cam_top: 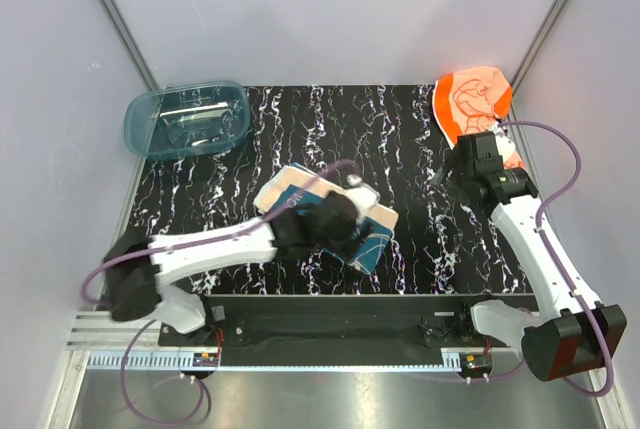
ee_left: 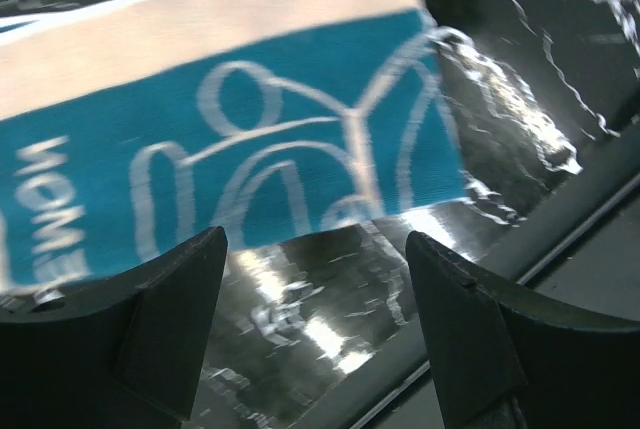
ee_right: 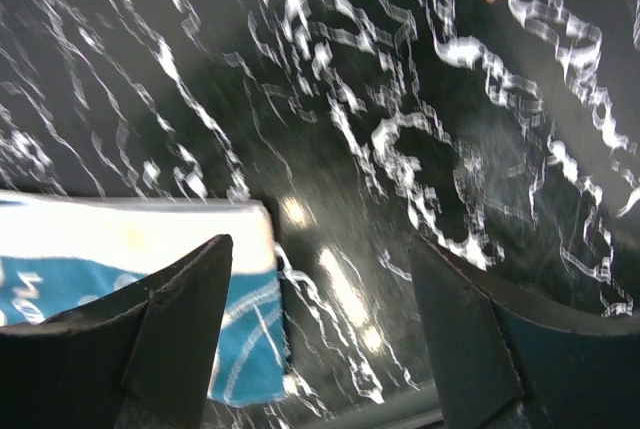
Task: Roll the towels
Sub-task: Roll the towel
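Left wrist view, writing: cream letters "WOM" plus part of a fourth, turned sideways, on the teal towel point(ee_left: 250, 149); nothing else is readable.
Teal towel: lies near the middle of the black marbled tabletop point(cam_top: 400, 149), cream band on one side.
Left fingers point(ee_left: 175, 319): spread wide, gripping nothing; the towel's edge lies just beyond the tips.
Right fingers point(ee_right: 180, 329): spread wide, empty; a teal corner shows behind one of them.
Orange towel point(cam_top: 470, 99): at the far right corner, beyond the right arm.

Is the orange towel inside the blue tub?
No, the orange towel lies at the far right corner, and the blue tub sits far left.
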Robot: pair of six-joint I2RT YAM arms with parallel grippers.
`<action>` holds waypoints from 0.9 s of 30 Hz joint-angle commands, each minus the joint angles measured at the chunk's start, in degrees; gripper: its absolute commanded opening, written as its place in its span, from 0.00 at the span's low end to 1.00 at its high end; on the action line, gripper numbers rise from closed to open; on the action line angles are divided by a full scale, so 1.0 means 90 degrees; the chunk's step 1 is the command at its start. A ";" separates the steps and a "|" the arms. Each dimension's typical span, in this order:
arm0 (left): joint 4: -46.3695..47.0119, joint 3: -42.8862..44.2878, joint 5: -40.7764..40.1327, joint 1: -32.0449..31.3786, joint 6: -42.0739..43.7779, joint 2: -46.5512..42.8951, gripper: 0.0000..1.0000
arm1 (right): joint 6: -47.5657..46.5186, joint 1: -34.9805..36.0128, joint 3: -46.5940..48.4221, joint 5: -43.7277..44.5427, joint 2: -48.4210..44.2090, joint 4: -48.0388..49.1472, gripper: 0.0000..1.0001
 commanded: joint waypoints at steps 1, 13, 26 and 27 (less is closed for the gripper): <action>0.0372 0.0707 -0.0671 -0.0760 -0.0159 0.0856 0.77 | -0.0123 -0.0118 -0.0390 -0.0677 -0.0248 -0.0148 0.79; 0.0304 0.1587 -0.1267 -0.1484 -0.0432 0.2821 0.72 | -0.0132 -0.0157 -0.0791 -0.0902 -0.0464 -0.0129 0.78; 0.0079 0.1724 -0.2144 -0.1581 -0.1018 0.3485 0.55 | -0.0230 -0.0167 -0.0752 -0.0980 -0.0180 -0.0030 0.75; -0.0057 0.1753 -0.2233 -0.1659 -0.1106 0.3515 0.54 | -0.0220 -0.0158 -0.0762 -0.0980 -0.0190 -0.0030 0.75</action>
